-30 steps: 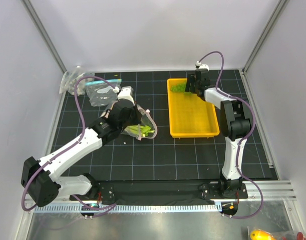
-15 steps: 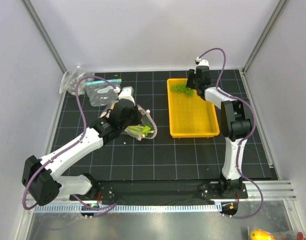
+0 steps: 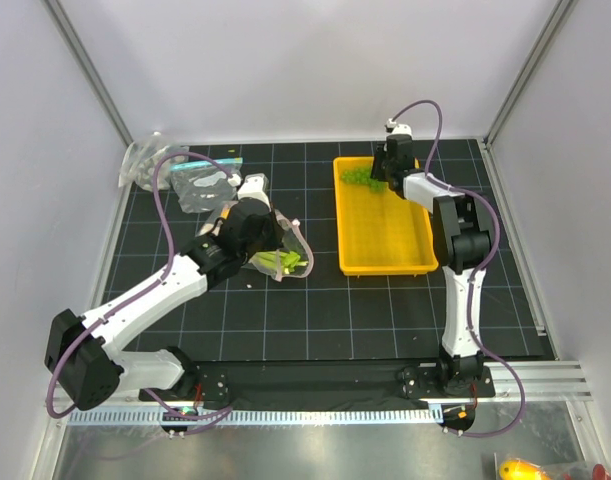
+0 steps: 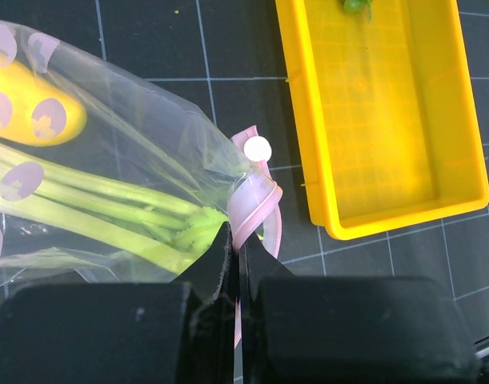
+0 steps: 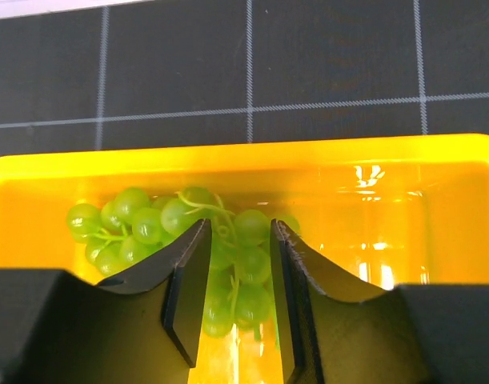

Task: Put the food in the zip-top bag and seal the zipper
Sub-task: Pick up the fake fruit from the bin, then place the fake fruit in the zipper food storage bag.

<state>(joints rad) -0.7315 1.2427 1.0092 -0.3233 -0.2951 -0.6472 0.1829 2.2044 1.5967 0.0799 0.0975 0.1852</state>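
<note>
**Left end effector** [image 4: 234,240]: jaws fully closed, pinching the pink zipper [image 4: 256,204] at the corner of the bag's mouth. The strip curls up just ahead of the fingertips. The dotted bag [image 4: 132,104] spreads ahead and to the left of the end effector, lying on the table [image 4: 228,40]. Inside it, the celery [image 4: 92,216] lies with its green end just ahead of the fingertips, and the lemon [image 4: 20,84] sits further to the left, beyond the celery.

**Right end effector** [image 5: 238,232]: jaws partly apart, lowered into the far end of the yellow tray [image 5: 436,168]. The grapes [image 5: 160,224] lie in that end of the tray; part of the bunch fills the gap between the two fingers, the rest spreads to the left of them. Whether the fingers press on the grapes cannot be told.

Top view: two other clear bags [image 3: 200,185] lie on the table beyond the left end effector, apart from it.
</note>
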